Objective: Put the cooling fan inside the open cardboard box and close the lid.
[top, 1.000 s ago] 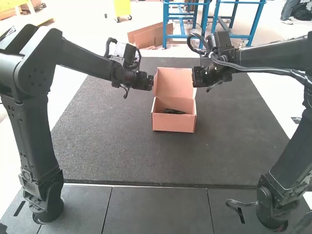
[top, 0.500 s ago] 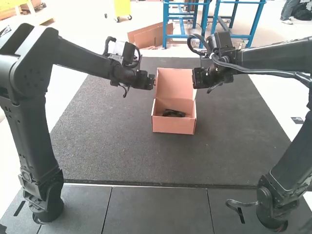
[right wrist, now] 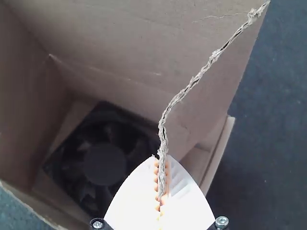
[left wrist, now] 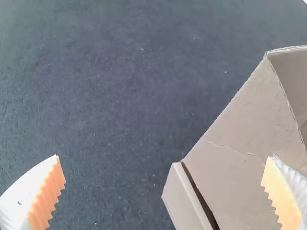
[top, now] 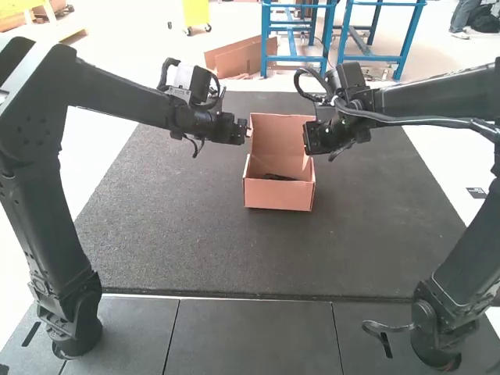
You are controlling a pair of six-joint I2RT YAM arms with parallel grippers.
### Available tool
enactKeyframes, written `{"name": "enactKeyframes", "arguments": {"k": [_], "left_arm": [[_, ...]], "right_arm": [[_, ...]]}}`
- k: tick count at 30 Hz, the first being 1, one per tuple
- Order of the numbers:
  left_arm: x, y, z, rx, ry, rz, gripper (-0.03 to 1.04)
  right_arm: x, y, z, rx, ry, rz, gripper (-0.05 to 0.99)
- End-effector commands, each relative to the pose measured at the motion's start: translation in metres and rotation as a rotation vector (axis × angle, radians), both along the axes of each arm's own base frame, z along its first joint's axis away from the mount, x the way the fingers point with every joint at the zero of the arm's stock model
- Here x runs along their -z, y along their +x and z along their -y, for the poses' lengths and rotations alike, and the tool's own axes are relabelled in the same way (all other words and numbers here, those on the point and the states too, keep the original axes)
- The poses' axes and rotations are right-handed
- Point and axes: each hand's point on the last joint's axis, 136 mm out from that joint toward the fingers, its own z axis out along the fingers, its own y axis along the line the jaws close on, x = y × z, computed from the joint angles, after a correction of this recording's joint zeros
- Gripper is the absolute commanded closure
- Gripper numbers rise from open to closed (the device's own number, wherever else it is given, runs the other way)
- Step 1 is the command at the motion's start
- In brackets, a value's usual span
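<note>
Deep inside the cardboard box (top: 279,194) the cooling fan (right wrist: 98,165) lies flat, while the right jaws pinch the probably light, easily creased lid (top: 277,134) by its side edge, a sound hold, and the left jaws gape beside it.

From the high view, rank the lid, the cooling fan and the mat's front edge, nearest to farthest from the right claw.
From the right claw:
1. lid: pinched at its right edge.
2. cooling fan: lower down, lying inside the box.
3. mat's front edge: far off, toward the arm bases.
</note>
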Motion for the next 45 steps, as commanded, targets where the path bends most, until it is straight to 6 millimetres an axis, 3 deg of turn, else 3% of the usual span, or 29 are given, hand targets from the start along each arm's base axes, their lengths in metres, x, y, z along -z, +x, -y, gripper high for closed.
{"name": "enactKeyframes", "arguments": {"k": [1, 16, 28, 29, 30, 31, 34, 38, 41, 45], "left_arm": [[-0.010, -0.008, 0.012, 0.039, -0.028, 0.018, 0.04], [-0.012, -0.027, 0.028, 0.107, -0.071, 0.013, 0.04], [-0.006, -0.047, 0.022, 0.114, -0.048, -0.003, 0.04], [-0.006, -0.048, 0.018, 0.102, -0.038, -0.004, 0.04], [-0.006, -0.051, 0.015, 0.095, -0.022, -0.004, 0.04], [-0.008, -0.051, 0.009, 0.081, -0.001, 0.007, 0.04], [-0.009, -0.053, -0.009, 0.024, 0.071, 0.027, 0.04], [-0.022, -0.049, -0.035, -0.079, 0.166, 0.074, 0.04], [-0.043, -0.042, -0.040, -0.124, 0.173, 0.129, 0.04], [-0.073, -0.027, -0.038, -0.153, 0.154, 0.204, 0.04]], "right_arm": [[-0.013, -0.008, -0.008, -0.028, 0.032, 0.018, 0.95], [0.002, -0.038, -0.003, -0.062, 0.034, -0.029, 0.95], [0.036, -0.071, -0.004, -0.134, -0.032, -0.133, 0.95], [0.038, -0.072, -0.002, -0.129, -0.043, -0.142, 0.93], [0.038, -0.071, 0.001, -0.119, -0.050, -0.142, 0.83], [0.037, -0.069, 0.004, -0.110, -0.059, -0.139, 0.63], [0.020, -0.054, 0.007, -0.073, -0.065, -0.087, 0.05], [-0.040, -0.028, 0.005, -0.004, 0.078, 0.002, 0.01], [-0.081, -0.015, 0.017, 0.062, 0.154, 0.082, 0.01], [-0.117, -0.013, 0.035, 0.120, 0.213, 0.151, 0.01]]}}
